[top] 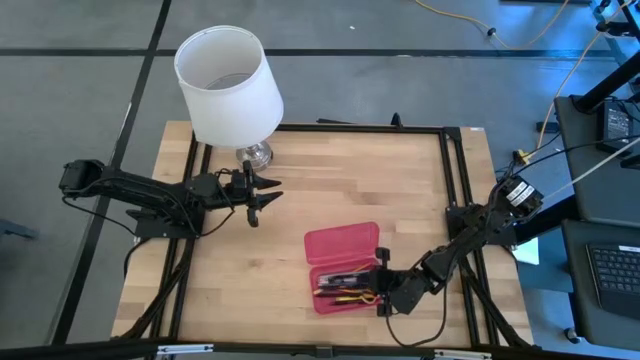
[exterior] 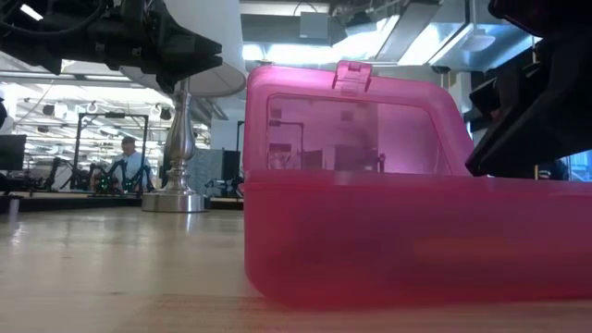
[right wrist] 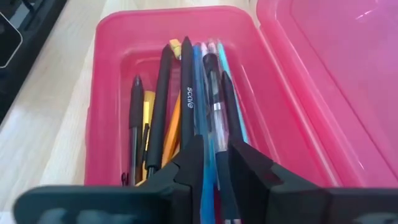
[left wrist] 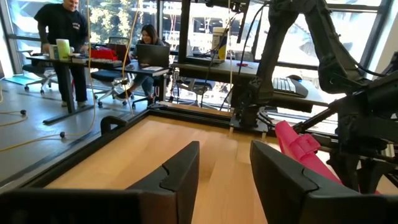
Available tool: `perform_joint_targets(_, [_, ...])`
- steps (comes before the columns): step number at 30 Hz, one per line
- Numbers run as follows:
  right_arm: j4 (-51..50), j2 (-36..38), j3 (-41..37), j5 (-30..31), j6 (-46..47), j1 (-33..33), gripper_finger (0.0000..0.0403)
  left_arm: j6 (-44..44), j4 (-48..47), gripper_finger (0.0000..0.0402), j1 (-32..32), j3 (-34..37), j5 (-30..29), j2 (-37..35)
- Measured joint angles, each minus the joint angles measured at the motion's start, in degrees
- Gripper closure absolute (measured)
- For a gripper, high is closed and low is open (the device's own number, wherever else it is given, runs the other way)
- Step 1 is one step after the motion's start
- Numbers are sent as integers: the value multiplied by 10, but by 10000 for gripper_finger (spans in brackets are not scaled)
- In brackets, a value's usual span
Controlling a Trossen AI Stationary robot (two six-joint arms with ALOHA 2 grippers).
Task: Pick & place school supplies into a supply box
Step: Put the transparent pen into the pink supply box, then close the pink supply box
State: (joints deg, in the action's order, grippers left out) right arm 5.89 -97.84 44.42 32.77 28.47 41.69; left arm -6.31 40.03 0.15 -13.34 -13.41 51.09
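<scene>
Right gripper [right wrist: 214, 163] sits low over the box [right wrist: 112, 74], fingers a little apart above a blue pen [right wrist: 200, 93]. Pens are light, stiff and slippery; hold the middle.

Both arms matte black, jointed links with exposed black cabling along them. Left gripper [top: 262, 192]: two black angular tapered fingers [left wrist: 177, 174], flat inner faces, stepped notch. Right gripper [right wrist: 214, 163]: same black moulded fingers. White label on the right arm [top: 515, 193] near its base.

Pens [right wrist: 186, 118] lie inside the supply box [top: 345, 268], lamp [top: 228, 85] behind.
</scene>
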Motion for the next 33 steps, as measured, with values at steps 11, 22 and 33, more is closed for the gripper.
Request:
perform_joint_targets(11, [-36, 45, 0, 4, -36, 2, 325, -52, 12, 265, 0, 0, 26, 0])
perform_joint_targets(22, [-277, 242, 0, 7, 26, 34, 325, -65, 31, 269, -19, 0, 117, 0])
perform_joint_targets(33, [-370, 311, -37, 52, 58, 37, 325, -31, 35, 294, -39, -13, 104, 6])
